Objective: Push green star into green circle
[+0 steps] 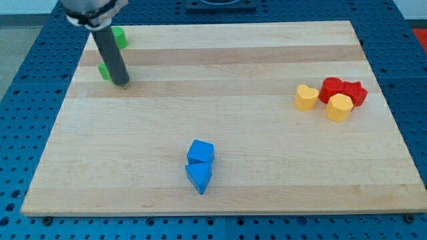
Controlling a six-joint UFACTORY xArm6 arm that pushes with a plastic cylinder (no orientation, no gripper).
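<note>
Two green blocks sit at the view's top left, both largely hidden by my rod. One green block [119, 37] shows near the board's top edge, right of the rod. The other green block [105, 71] peeks out on the rod's left, lower down. The lower one's shape cannot be made out. My tip [121, 83] rests on the board just right of and below the lower green block, very close to it; contact cannot be told.
A blue cube [200, 152] and blue triangle [198, 177] touch at the bottom centre. At the right sit a yellow heart [305, 97], a yellow hexagon [339, 107], and two red blocks [331, 88] [355, 93]. The wooden board [233, 73] lies on a blue pegboard.
</note>
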